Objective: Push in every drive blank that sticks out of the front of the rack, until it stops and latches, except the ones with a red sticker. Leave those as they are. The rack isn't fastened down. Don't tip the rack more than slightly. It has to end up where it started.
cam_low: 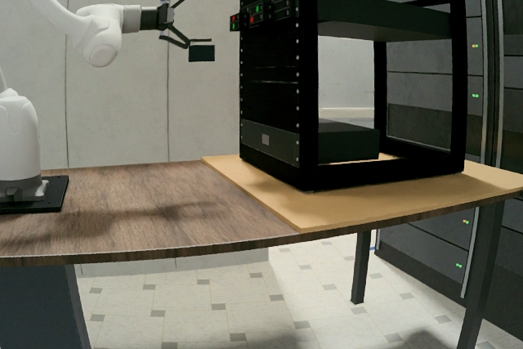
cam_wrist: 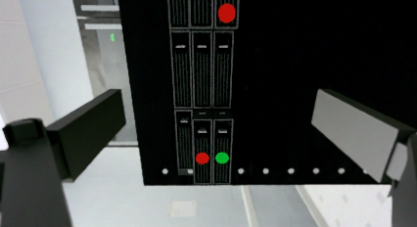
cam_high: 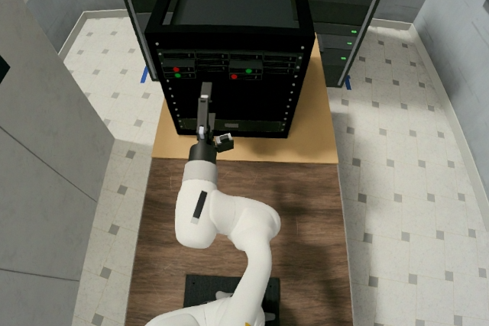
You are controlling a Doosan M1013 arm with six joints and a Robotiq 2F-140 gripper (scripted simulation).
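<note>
So the counter (cam_low: 127, 210) had a tan board (cam_low: 337, 205) at the far end, and the black open-frame rack (cam_low: 310, 83) stood on that board, upright with its base flat, its front facing the white arm (cam_high: 225, 220). Near the top of the front sat the rows of drive blanks; four stuck out a bit with stickers on them: at the left, one with a red sticker (cam_high: 176, 69) right above one with a green sticker (cam_high: 177, 75), and toward the right, one with green (cam_high: 248, 71) and one with red (cam_high: 234, 76). The gripper (cam_low: 198, 17) hung level with those rows, a little short of the rack and not touching it, turned on its side, fingers spread all the way with nothing between them.
</note>
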